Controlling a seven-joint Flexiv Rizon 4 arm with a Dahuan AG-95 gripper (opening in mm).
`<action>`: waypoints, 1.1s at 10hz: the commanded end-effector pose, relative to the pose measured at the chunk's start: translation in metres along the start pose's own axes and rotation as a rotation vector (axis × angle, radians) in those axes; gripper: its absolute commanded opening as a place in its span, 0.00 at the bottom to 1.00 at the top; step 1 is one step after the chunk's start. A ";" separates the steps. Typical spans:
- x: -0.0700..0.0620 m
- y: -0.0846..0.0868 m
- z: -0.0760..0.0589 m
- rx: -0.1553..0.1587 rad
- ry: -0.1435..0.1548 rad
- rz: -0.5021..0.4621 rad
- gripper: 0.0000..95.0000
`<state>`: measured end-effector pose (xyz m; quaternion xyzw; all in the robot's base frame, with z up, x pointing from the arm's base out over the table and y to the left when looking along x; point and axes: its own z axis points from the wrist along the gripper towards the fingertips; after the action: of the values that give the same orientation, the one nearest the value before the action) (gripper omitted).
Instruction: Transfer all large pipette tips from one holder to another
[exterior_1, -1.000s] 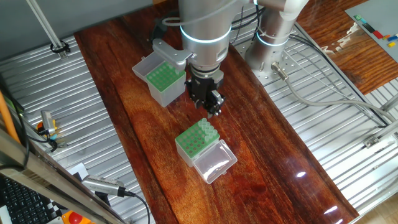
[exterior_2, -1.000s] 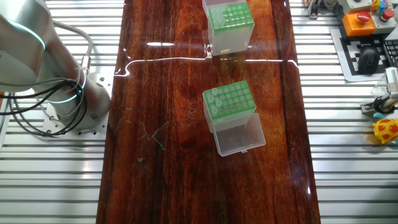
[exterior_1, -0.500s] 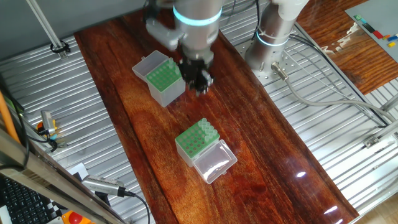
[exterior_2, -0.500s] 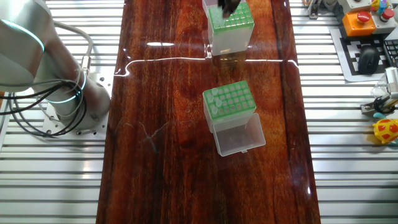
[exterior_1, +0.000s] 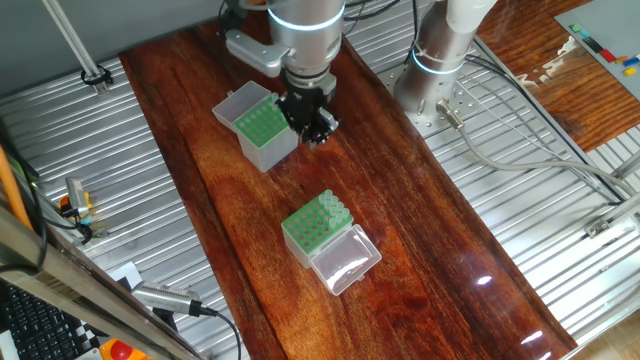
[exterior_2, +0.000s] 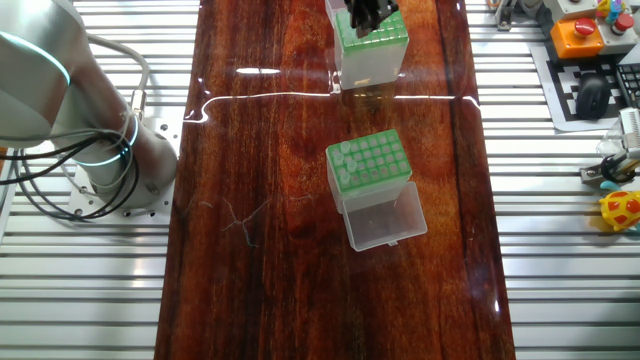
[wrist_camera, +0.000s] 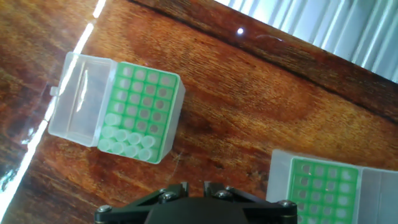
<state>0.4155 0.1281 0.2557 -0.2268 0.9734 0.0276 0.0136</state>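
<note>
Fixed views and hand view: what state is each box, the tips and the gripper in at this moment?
shorter box: upright, green plate only partly filled.
clear lid: open, lying flat beside the shorter box.
large pipette tips: standing upright along one edge of the shorter box.
taller box: upright, top uncovered; contents unclear.
gripper: above the taller box; nearly shut.
</note>
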 end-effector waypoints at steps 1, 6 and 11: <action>0.000 0.000 0.000 0.015 0.024 0.134 0.40; 0.043 -0.065 0.017 0.010 0.017 -0.031 0.40; 0.056 -0.079 0.015 0.022 0.025 0.022 0.40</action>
<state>0.4033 0.0338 0.2331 -0.2288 0.9733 0.0147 0.0067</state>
